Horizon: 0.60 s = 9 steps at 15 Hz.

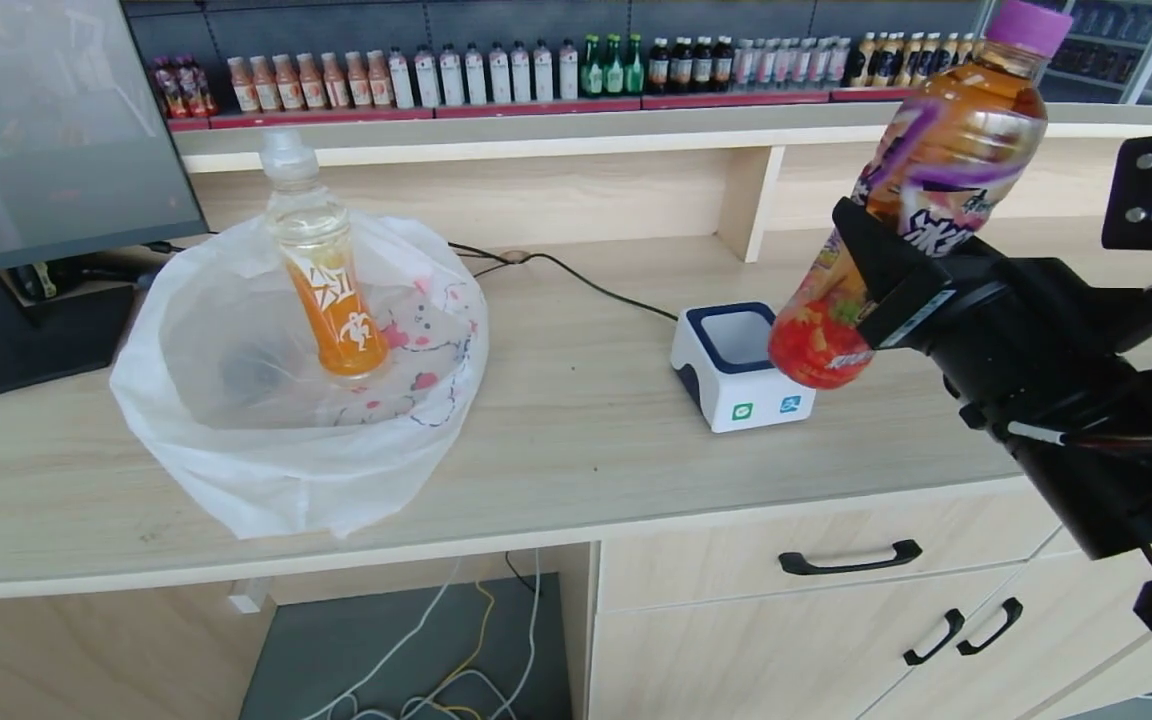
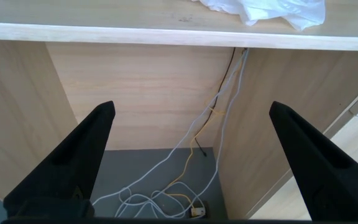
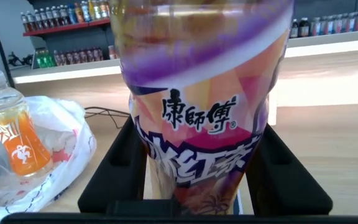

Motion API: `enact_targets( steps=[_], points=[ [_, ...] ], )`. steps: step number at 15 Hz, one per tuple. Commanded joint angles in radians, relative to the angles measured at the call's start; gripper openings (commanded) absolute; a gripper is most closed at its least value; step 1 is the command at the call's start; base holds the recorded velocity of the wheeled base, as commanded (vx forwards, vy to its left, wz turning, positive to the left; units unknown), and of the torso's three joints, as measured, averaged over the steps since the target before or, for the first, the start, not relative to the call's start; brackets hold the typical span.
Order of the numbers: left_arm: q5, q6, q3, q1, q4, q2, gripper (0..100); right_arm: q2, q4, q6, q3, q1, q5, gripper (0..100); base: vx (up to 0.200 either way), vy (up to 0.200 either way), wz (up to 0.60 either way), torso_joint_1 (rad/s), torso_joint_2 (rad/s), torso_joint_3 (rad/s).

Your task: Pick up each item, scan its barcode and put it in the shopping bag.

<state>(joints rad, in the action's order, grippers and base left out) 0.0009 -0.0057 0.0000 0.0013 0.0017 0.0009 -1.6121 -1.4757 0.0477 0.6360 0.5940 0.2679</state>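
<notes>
My right gripper is shut on a purple-capped tea bottle with a purple and orange label, held tilted in the air. The bottle's lower end hangs just right of and above the white and blue barcode scanner. In the right wrist view the bottle stands between the black fingers. A white shopping bag sits open on the counter's left part, with an orange-drink bottle standing upright inside. My left gripper is open below the counter edge, facing the cables in the recess.
A monitor stands at the back left beside the bag. A black cable runs across the counter toward the scanner. A raised shelf with a divider backs the counter. Drawers sit under its right part.
</notes>
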Motion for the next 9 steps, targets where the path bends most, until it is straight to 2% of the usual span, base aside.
enact_targets(
  steps=[1,4,7,9],
  points=[
    [-0.001,0.000,0.000,0.000,0.000,0.001,100,-0.094,0.002,-0.012,0.096,0.010,0.002,0,0.000,0.000,0.00,0.000,0.00,0.000],
    [-0.001,0.000,0.000,0.000,0.000,0.001,100,-0.144,0.012,-0.068,0.169,0.007,0.103,0,0.000,0.000,0.00,0.000,0.00,0.000],
    [-0.001,0.000,0.000,-0.001,0.000,0.001,100,-0.172,0.084,-0.169,0.278,0.006,0.116,0,0.000,0.000,0.00,0.000,0.00,0.000],
    [-0.001,0.000,0.000,0.000,0.000,0.001,100,-0.169,0.193,-0.341,0.337,0.007,0.116,0,0.000,0.000,0.00,0.000,0.00,0.000]
  ],
)
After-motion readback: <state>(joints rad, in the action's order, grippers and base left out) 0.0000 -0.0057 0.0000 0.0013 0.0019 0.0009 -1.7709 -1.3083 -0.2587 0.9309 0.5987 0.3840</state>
